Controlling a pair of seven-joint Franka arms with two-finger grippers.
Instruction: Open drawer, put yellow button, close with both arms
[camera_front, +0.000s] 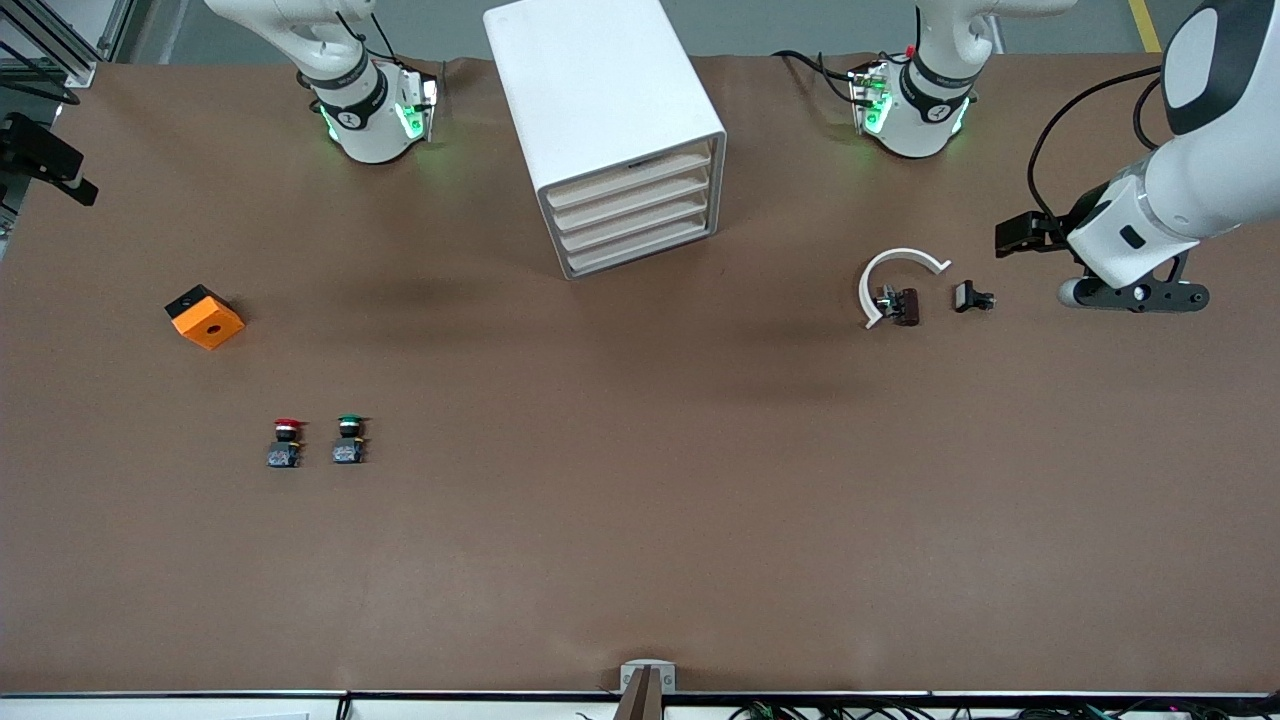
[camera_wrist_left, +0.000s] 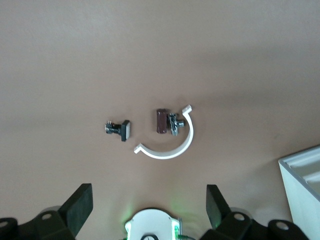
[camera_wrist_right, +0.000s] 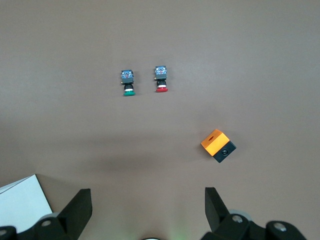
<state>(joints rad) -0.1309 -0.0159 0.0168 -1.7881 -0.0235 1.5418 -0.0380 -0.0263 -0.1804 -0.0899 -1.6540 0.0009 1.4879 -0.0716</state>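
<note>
Opening step, not begun: the drawer (camera_front: 632, 170) is shut. My left end effector (camera_wrist_left: 148, 206) and right end effector (camera_wrist_right: 147, 206) hang released above the counter (camera_front: 640, 520). Next I must reach the drawer's front; I see the yellow button.

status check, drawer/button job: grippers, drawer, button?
Left gripper open, empty, over table at left arm's end. Right gripper open, empty, up high. Top drawer shut; cabinet all closed. Yellow button visible; red button and green button out.

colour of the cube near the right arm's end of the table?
Yellow-orange cube with a black side; the right wrist view shows both colours best.
</note>
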